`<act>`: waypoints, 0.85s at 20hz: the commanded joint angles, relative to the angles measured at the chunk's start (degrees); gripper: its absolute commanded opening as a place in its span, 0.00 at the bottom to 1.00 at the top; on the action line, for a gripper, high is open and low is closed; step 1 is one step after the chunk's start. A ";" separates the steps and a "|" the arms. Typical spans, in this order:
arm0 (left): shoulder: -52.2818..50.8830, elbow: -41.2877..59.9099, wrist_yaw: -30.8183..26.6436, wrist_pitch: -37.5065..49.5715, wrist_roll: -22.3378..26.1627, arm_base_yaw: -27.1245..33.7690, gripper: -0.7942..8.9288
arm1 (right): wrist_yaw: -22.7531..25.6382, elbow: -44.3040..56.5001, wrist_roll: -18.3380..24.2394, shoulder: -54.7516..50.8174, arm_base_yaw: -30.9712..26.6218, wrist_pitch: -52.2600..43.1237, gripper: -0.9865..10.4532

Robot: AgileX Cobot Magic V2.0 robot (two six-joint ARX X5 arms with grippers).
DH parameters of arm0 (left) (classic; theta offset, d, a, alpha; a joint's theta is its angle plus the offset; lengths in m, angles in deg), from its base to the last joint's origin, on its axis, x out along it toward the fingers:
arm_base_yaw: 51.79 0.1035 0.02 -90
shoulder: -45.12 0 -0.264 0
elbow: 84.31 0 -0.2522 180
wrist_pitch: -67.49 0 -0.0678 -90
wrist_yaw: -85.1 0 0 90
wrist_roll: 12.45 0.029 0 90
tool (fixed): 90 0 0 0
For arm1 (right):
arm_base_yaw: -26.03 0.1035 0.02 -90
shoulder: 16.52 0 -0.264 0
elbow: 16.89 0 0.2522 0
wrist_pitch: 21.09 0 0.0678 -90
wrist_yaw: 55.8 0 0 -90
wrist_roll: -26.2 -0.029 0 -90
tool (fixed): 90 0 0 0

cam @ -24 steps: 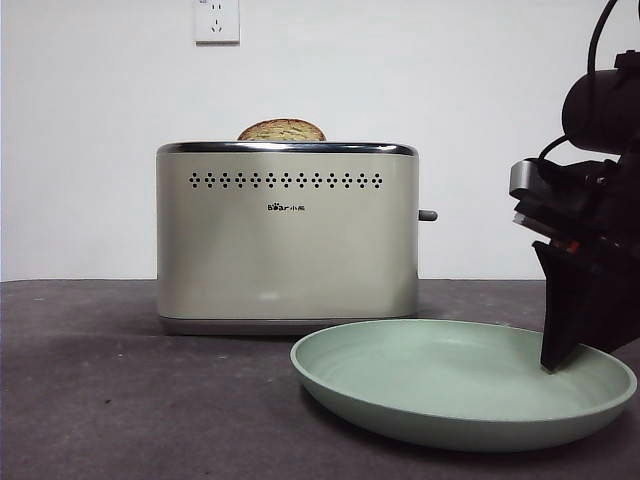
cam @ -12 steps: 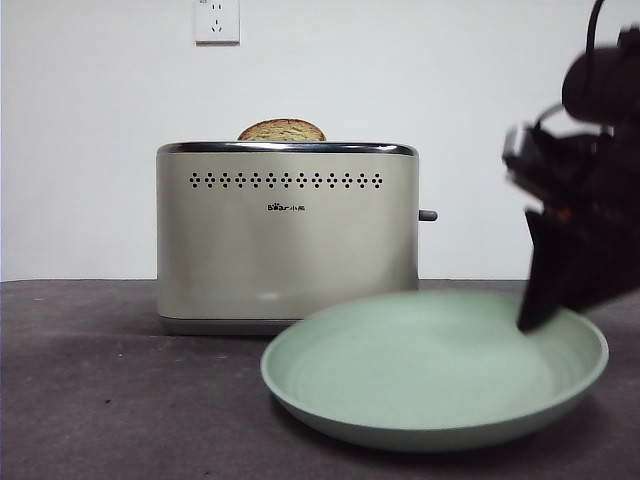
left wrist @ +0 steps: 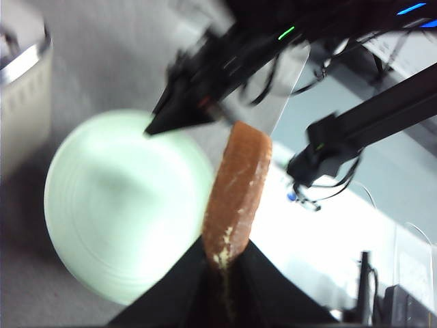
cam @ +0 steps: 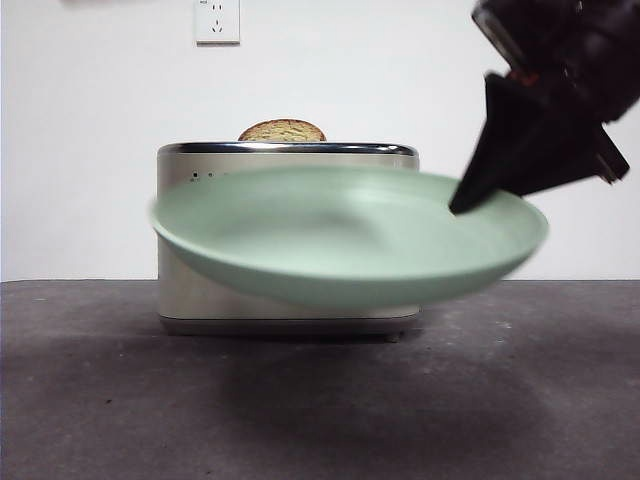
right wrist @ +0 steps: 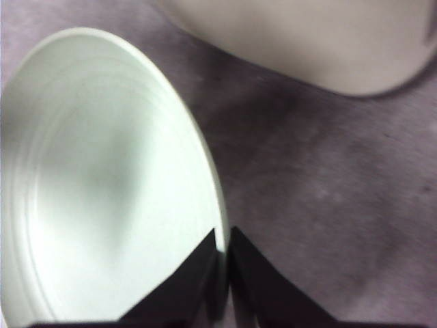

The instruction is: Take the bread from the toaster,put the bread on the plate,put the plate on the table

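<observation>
Inspecting plate: round, shallow, matte mint-green plate (cam: 340, 240) with raised rim and faint concentric rings; it is off the tabletop (cam: 300, 400), tilted, motion-blurred, in front of the toaster.
Right gripper: the right gripper (right wrist: 222, 263) has its black fingers (right wrist: 194, 273) clenched on the plate's rim, one on each face; in the front view it enters from the upper right, big and dark.
Left gripper: the left gripper (left wrist: 224, 270) pinches a slice of bread (left wrist: 237, 188) between its fingers, seen edge-on, brown crust up, pale crumb specks near the grip; it hangs above the plate and the tabletop.
Toaster: boxy cream toaster (cam: 290, 300) with chrome top rim, standing on the tabletop; a domed, speckled tan slice top (cam: 282, 130) shows above its slot.
Tabletop: flat, dark grey-brown, faintly mottled and matte, with the plate's shadow beneath it.
Wall: plain white, with a white socket (cam: 217, 20) above the toaster.
Hidden or unclear: the plate covers most of the toaster's front, including most of the hole row; the lever is not visible. Both wrist views are blurred, so crust detail is hard to make out.
</observation>
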 commanded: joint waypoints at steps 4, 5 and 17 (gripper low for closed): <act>1.57 14.21 1.90 15.30 -2.60 -0.37 0.09 | -0.46 -0.68 -2.82 -0.09 4.00 -1.42 0.09; 1.97 16.17 2.10 17.46 -2.86 -0.37 0.09 | -0.46 -0.68 -3.37 -0.09 4.66 -2.10 0.09; 15.87 17.75 1.03 20.24 -3.67 -2.25 0.33 | 0.98 -0.68 -6.69 -0.07 9.20 -6.47 0.09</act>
